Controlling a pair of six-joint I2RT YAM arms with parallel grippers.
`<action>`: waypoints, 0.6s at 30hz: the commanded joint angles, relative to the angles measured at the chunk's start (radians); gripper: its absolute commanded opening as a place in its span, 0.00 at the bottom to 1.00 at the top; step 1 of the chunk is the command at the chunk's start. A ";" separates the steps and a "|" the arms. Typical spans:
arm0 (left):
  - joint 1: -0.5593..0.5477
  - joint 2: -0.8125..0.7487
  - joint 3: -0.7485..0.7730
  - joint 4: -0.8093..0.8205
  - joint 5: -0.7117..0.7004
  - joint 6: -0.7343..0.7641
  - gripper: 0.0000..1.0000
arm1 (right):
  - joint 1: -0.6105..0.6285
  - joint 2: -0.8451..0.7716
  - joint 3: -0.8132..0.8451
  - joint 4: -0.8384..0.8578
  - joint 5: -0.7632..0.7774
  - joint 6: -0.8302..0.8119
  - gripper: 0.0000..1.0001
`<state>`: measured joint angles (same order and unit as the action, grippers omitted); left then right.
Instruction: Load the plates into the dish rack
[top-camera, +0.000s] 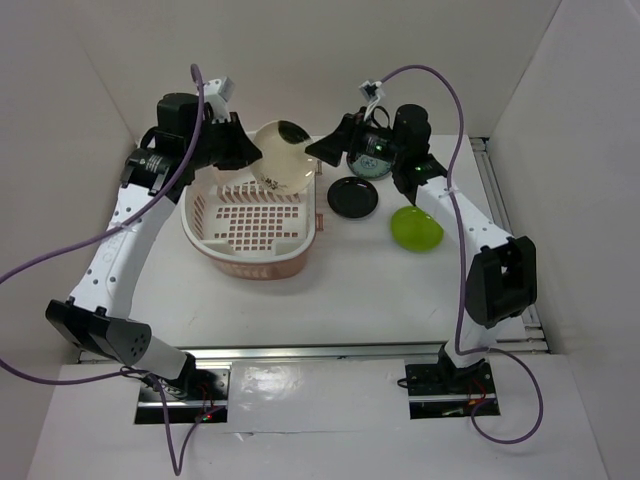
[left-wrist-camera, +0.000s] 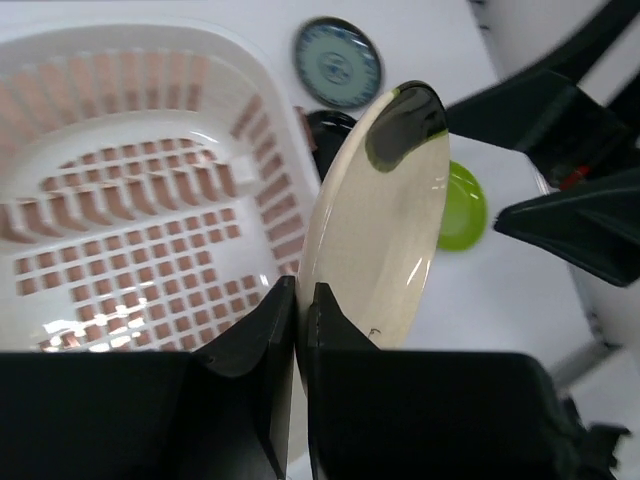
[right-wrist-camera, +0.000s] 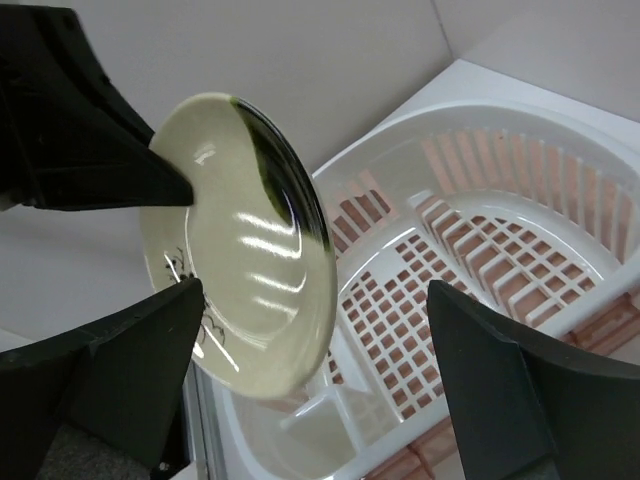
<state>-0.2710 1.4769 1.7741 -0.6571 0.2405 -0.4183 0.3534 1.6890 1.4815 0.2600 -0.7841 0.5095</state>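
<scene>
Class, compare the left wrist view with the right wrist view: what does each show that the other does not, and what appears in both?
Left wrist only: the blue-green plate, black plate and lime green plate lying beside the dish rack, plus the left fingers seen from behind, shut on the rim of the cream plate. Right wrist only: the right fingers from behind, wide apart, gripping nothing. Both: the cream plate held on edge near the rack.
</scene>
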 joint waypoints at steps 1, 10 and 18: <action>0.001 -0.015 0.070 0.005 -0.256 0.009 0.00 | -0.013 -0.009 0.046 -0.073 0.153 -0.052 1.00; 0.001 0.055 0.088 -0.015 -0.837 0.059 0.00 | -0.034 -0.078 -0.003 -0.266 0.476 -0.092 1.00; 0.001 0.220 0.097 0.085 -1.067 0.200 0.00 | -0.034 -0.152 -0.138 -0.275 0.476 -0.101 1.00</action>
<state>-0.2707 1.6608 1.8328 -0.6662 -0.6750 -0.3080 0.3164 1.6035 1.3712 -0.0029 -0.3347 0.4297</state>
